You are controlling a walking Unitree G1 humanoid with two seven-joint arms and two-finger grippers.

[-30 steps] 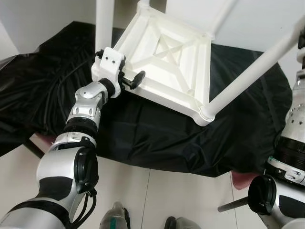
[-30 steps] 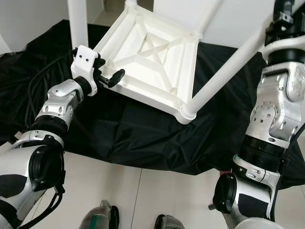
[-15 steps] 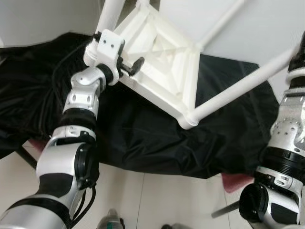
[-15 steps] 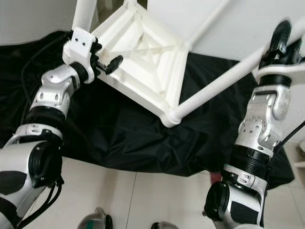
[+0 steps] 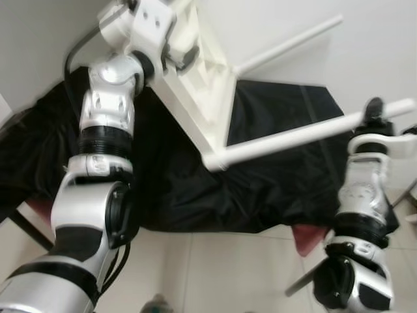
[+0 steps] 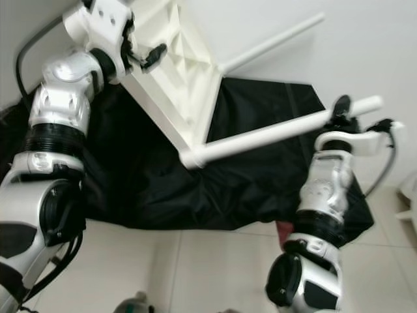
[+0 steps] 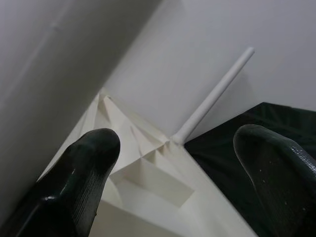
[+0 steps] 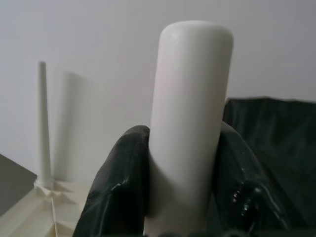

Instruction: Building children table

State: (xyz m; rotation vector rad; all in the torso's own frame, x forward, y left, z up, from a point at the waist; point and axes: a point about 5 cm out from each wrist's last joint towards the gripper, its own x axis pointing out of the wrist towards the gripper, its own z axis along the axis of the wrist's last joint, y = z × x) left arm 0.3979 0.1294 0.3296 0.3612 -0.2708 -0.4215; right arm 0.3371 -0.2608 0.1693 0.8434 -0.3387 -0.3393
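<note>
Right hand point(image 8: 182, 197): black fingers point(image 8: 118, 182) pressed against both sides of a round white plastic table leg point(image 6: 273, 134), pinching it near its free end. We hold this leg out above the black cloth point(image 6: 260, 182).

Left hand point(image 7: 173, 182): fingers spread wide, one on either side of the frame edge of the white moulded plastic children's table top point(image 5: 195, 85). In the wrist view neither finger plainly presses on the plastic, so we cannot tell whether this hand bears any load; in the head views it sits high at the upper corner of the top, by the wall.

White children's table, whole: tipped on edge, ribbed underside facing us, resting on the black cloth. The held leg joins the lower corner socket point(image 5: 212, 161); a second thin white leg point(image 5: 287, 45) juts toward the pale wall point(image 5: 365, 39).

Black cloth: draped over a low support, tiled floor point(image 5: 215, 274) beneath.

Risks, as we judge them:
- The leg is smooth and round, so the top's weight could roll it within our right hand.
- With our left hand spread, the top's raised side could slide off and drop onto the cloth.
- The far leg is near the wall; further tipping could knock it.
- Leverage at the corner socket could loosen the held leg.
</note>
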